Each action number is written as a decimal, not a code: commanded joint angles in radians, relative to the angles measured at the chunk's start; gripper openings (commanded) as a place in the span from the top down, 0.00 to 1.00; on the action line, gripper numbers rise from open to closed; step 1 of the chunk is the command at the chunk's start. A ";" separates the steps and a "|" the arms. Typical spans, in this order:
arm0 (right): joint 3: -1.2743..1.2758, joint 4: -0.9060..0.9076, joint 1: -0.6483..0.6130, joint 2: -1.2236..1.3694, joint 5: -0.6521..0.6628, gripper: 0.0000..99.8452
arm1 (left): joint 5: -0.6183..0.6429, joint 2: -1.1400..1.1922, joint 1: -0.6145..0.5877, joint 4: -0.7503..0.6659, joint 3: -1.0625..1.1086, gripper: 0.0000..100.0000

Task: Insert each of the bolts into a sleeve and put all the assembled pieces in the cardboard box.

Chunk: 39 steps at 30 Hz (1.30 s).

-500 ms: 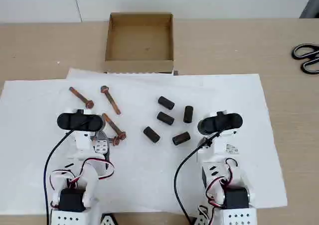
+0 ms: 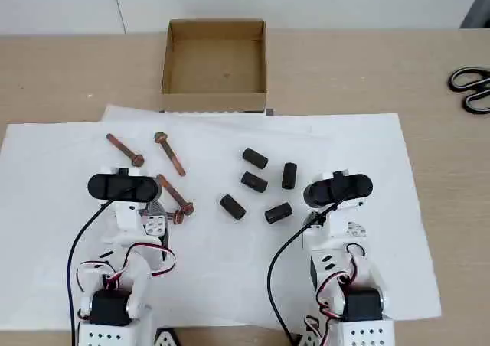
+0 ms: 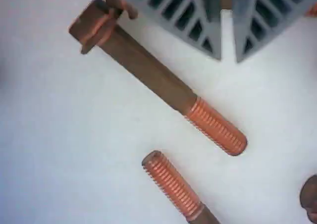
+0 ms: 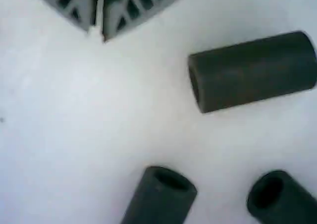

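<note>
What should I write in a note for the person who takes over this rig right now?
Left end effector: shut, empty, just above the bolts on the white paper.
Right end effector: shut, empty, beside the five black sleeves on the same paper.
Cardboard box: empty, beyond the paper.
Done: nothing assembled yet.
Left: insert every bolt into a sleeve, then box all pieces.

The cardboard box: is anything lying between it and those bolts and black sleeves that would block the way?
Nothing visible does. The cardboard box sits open-topped just past the far edge of the white paper, and between its near wall and the bolts and sleeves lies only flat paper.
</note>
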 commanded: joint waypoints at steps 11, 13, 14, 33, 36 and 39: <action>-0.002 -0.021 0.005 -0.013 0.011 1.00 | -0.008 -0.008 0.003 -0.020 -0.005 0.99; -0.002 -0.021 0.005 -0.013 0.011 1.00 | -0.008 -0.008 0.003 -0.020 -0.005 0.99; -0.002 -0.021 0.005 -0.013 0.011 1.00 | -0.008 -0.008 0.003 -0.020 -0.005 0.99; -0.002 -0.021 0.005 -0.013 0.011 1.00 | -0.009 -0.002 -0.031 0.026 -0.217 0.99; -0.002 -0.021 0.005 -0.013 0.011 1.00 | -0.094 -0.002 -0.054 0.080 -0.292 0.99; -0.002 -0.021 0.005 -0.013 0.011 1.00 | -0.164 0.012 -0.120 0.164 -0.352 1.00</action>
